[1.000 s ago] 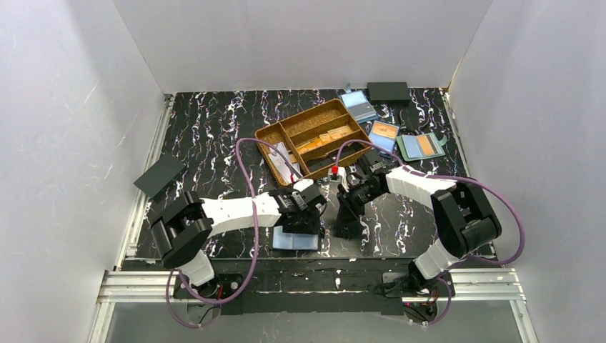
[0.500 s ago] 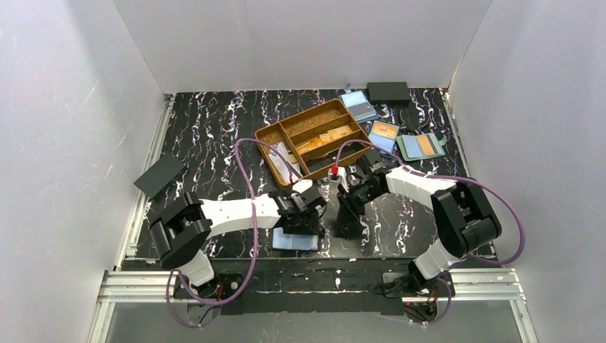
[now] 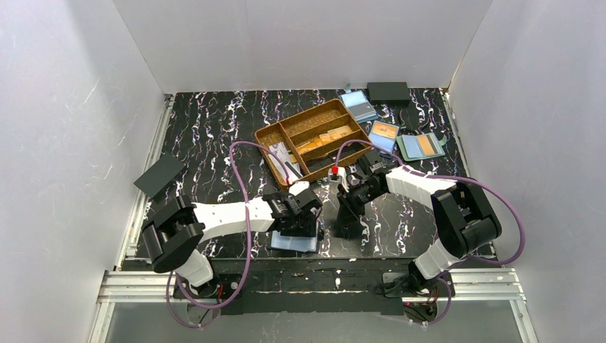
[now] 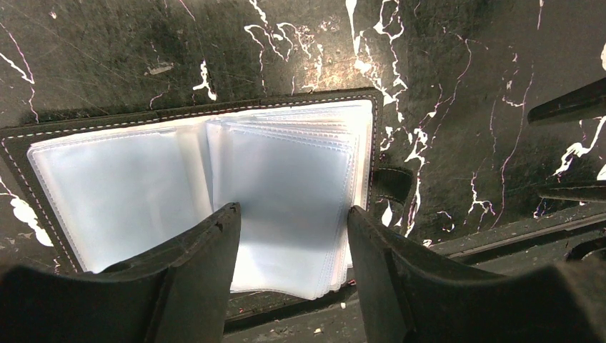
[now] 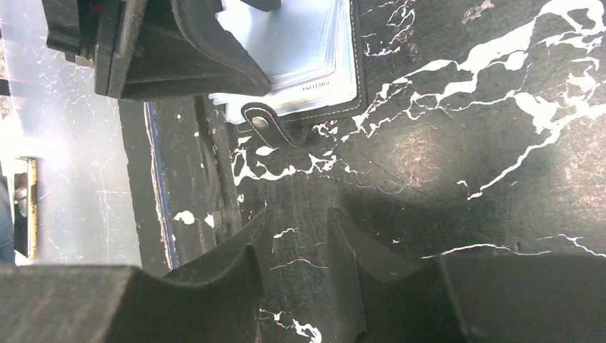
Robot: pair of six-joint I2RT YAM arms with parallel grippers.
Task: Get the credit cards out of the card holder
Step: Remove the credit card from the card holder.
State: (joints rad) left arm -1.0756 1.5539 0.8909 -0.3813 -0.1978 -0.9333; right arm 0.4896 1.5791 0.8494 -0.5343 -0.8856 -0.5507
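Observation:
The card holder [image 4: 107, 121] lies open near the table's front edge, black with a snap tab [image 5: 266, 127] and pale blue clear sleeves [image 4: 286, 171]. It also shows in the top view [image 3: 294, 241] and the right wrist view [image 5: 314, 50]. I cannot make out single credit cards inside the sleeves. A few pale cards [image 3: 284, 158] lie in the tray's near-left compartment. My left gripper [image 4: 293, 214] is open, its fingers straddling the right-hand stack of sleeves; it sits here in the top view [image 3: 296, 216]. My right gripper [image 5: 299, 214] is slightly open and empty, low over bare table right of the holder [image 3: 346, 218].
A brown divided tray [image 3: 275, 128] with orange-tan cards stands behind. Blue holders [image 3: 357, 106] [image 3: 384, 132] and a grey-green holder [image 3: 421, 146] lie at the back right. Black boxes sit at the back [image 3: 388, 91] and left [image 3: 160, 175]. A metal rail [image 3: 307, 282] runs along the front.
My left gripper has barely moved over the open holder. The right arm has barely moved.

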